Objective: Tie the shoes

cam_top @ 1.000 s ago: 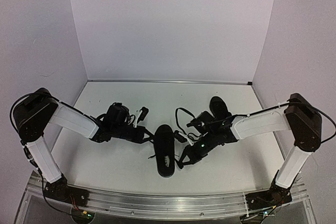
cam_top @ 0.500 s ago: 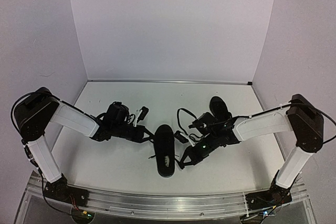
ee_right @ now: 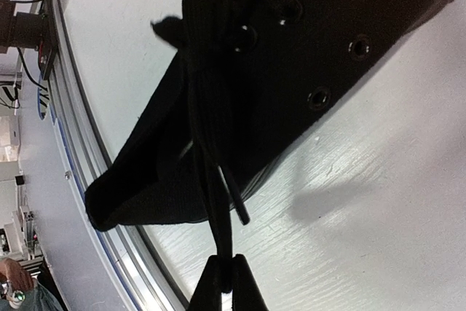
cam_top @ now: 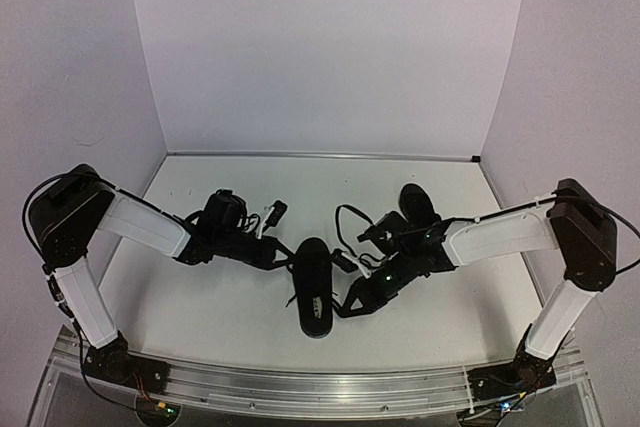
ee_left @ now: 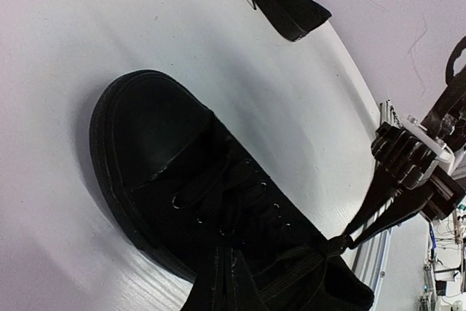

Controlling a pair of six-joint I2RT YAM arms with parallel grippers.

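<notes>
Top view: one shoe [cam_top: 313,287] lies centre, with the second shoe [cam_top: 417,204] at its two o'clock. The left gripper [cam_top: 272,252] is at its ten o'clock, and I cannot tell its jaws' state.
Left wrist view: the shoe fills the centre.
Right wrist view: the right gripper [ee_right: 222,283] at six o'clock is clenched on the lace [ee_right: 206,129].

A white table [cam_top: 230,317] with a faint wood grain carries everything. Plain pale walls [cam_top: 320,47] rise from its far, left and right edges, and a thin grey strip [cam_top: 320,156] lines the far edge. A ribbed aluminium rail [cam_top: 320,387] runs along the near edge, with small wired electronics [cam_top: 150,409] by the near corners
</notes>
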